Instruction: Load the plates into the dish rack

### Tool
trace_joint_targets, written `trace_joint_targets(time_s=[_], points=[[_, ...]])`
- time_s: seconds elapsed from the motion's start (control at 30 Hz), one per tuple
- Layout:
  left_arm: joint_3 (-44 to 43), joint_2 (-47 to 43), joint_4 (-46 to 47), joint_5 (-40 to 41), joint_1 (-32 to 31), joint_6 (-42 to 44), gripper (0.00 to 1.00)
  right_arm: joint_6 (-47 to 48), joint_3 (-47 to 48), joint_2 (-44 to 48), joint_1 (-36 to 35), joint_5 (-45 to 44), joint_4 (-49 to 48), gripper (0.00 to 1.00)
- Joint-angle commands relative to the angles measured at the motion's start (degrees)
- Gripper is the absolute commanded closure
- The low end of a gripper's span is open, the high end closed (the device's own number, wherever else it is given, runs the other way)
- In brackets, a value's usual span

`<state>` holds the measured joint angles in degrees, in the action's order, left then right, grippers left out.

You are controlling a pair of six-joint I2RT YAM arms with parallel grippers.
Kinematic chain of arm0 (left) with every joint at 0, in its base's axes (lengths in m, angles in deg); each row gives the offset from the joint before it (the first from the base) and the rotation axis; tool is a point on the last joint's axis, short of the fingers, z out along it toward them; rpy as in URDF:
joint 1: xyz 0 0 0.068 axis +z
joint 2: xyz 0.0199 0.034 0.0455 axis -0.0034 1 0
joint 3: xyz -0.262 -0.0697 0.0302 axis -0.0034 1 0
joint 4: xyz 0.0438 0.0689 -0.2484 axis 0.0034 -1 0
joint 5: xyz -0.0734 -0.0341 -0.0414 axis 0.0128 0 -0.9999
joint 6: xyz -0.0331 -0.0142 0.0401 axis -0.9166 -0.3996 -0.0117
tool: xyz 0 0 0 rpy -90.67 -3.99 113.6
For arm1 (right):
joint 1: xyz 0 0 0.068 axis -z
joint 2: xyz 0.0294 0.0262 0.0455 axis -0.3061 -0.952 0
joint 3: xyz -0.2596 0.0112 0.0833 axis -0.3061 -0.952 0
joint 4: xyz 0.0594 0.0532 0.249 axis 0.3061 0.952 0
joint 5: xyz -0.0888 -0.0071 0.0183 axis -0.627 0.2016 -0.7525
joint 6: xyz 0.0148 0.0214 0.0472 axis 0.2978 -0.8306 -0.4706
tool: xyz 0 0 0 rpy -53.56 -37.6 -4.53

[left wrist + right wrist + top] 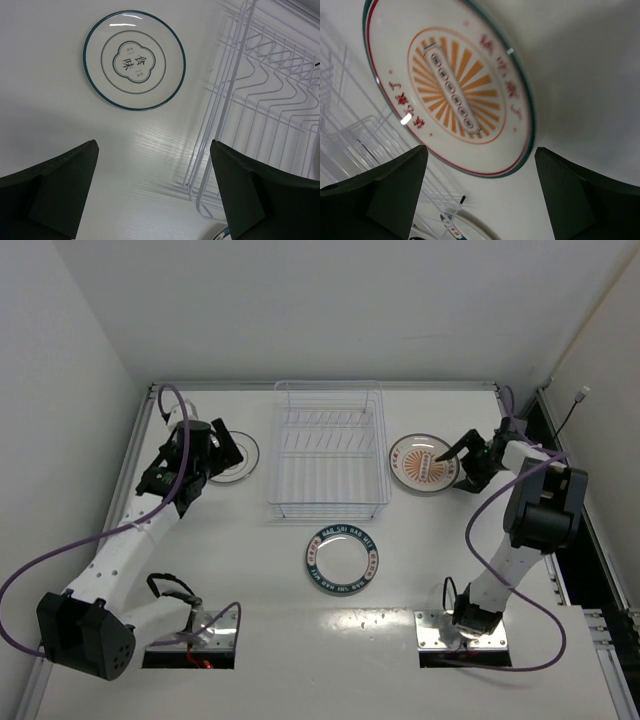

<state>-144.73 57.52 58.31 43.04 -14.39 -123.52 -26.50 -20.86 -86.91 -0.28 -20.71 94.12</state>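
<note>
The wire dish rack (pixel 327 450) stands empty at the table's middle back. The white plate with a thin dark rim (pixel 243 462) lies flat left of it, and my left gripper (pixel 228 443) hovers open above its near edge. In the left wrist view that plate (pixel 134 60) lies ahead of the open gripper (pixel 155 175), with the rack (pixel 265 115) to its right. The orange-patterned plate (pixel 420 462) lies right of the rack. My right gripper (pixel 458 466) is open at its right edge. The right wrist view shows this plate (pixel 450 85) just beyond the open gripper (pixel 480 185). The teal lettered plate (pixel 343 559) lies in front of the rack.
A raised rim (pixel 140 430) borders the table, with white walls behind and at both sides. Purple cables (pixel 60 560) loop from each arm. The rack's wires (pixel 350 125) and the teal plate's edge (pixel 465 227) show in the right wrist view.
</note>
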Motion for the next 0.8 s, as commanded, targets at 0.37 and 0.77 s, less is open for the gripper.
trace_joint_targets(time_s=[0.37,0.77], points=[[4.8,-5.6,3.0,0.3,1.5,-1.2,0.05,0.2,2.7,-4.4,6.0,5.1,-1.3,0.16],[4.3,-5.6,3.6,-0.9,1.5,-1.2,0.04,0.8,7.7,-17.0,1.0,9.5,0.6,0.87]])
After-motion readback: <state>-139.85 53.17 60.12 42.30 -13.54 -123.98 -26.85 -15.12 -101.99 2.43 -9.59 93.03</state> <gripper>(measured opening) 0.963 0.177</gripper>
